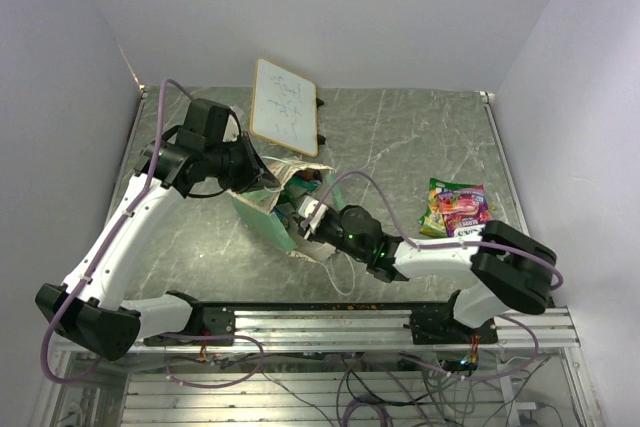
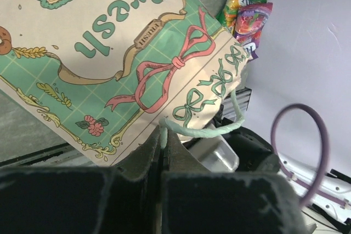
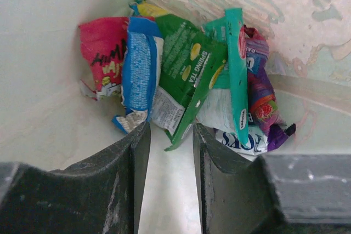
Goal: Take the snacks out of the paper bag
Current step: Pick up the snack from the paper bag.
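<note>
The paper bag point(image 1: 262, 212) lies tipped on the table, its printed side point(image 2: 109, 53) filling the left wrist view. My left gripper point(image 2: 163, 135) is shut on the bag's mint-green string handle point(image 2: 203, 131) at the mouth. My right gripper point(image 3: 170, 130) is inside the bag, its jaws a narrow gap apart. A corner of a green snack packet point(image 3: 189, 75) pokes between the fingertips, not pinched. Behind it lie red point(image 3: 101, 53), blue point(image 3: 140, 64), teal point(image 3: 237, 69) and purple point(image 3: 260, 91) snacks. Two more snacks point(image 1: 455, 207) lie on the table at the right.
A white wood-framed board point(image 1: 283, 107) leans just behind the bag. The bag's pale inner wall point(image 3: 49, 124) closes in around my right gripper. My right arm point(image 1: 430, 252) stretches from the front right across to the bag's mouth. White walls stand on three sides.
</note>
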### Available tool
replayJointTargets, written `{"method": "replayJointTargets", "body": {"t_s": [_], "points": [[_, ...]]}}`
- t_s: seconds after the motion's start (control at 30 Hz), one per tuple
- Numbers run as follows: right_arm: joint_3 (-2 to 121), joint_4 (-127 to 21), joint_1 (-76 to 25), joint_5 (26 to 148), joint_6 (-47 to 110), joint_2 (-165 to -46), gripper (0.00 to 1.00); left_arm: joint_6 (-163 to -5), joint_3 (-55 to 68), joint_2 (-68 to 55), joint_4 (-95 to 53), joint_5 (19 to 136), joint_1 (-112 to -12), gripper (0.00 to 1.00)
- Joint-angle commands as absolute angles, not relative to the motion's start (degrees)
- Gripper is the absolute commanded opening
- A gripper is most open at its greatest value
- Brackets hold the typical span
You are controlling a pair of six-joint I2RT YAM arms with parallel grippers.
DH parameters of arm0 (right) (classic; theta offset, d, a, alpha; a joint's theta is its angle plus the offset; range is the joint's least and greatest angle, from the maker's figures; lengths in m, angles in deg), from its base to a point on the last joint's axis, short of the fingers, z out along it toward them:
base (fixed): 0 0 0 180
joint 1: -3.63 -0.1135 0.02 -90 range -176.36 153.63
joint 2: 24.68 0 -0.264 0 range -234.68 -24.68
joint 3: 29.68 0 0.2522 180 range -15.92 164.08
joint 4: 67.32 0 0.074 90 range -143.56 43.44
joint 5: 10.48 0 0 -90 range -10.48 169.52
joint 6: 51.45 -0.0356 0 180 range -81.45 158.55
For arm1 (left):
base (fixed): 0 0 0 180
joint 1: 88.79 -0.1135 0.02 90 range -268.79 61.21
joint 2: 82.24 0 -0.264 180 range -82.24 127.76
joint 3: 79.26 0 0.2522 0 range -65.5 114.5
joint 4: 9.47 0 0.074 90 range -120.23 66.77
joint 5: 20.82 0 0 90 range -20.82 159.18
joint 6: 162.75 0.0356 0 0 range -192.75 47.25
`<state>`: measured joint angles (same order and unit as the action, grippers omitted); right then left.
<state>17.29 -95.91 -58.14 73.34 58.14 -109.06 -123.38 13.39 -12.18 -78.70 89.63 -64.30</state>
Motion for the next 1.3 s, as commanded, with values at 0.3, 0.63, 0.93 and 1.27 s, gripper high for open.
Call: {"method": "replayJointTargets", "body": {"t_s": [0.3, 0.63, 0.93, 1.27], "points": [[23.2, -118.2, -58.2, 62.3, 60.3, -125.9, 0.40, -117.9, 13.9, -12.1, -74.7, 96.0, -63.0, 0.07], [29.9, -121.7, -58.2, 54.7, 59.8, -136.9, 0.43, -113.9, 16.9, -9.2, -76.7, 98.6, -61.8, 0.07], [33.7, -121.6, -55.9, 53.8, 60.6, -142.8, 0.20, -113.1, 17.4, -10.3, -79.7, 97.1, -61.7, 0.07], [28.0, -111.0, -55.0, 67.7, 55.2, -129.3, 0.00, -118.1, 15.7, -12.1, -78.9, 91.8, -61.8, 0.07]]}}
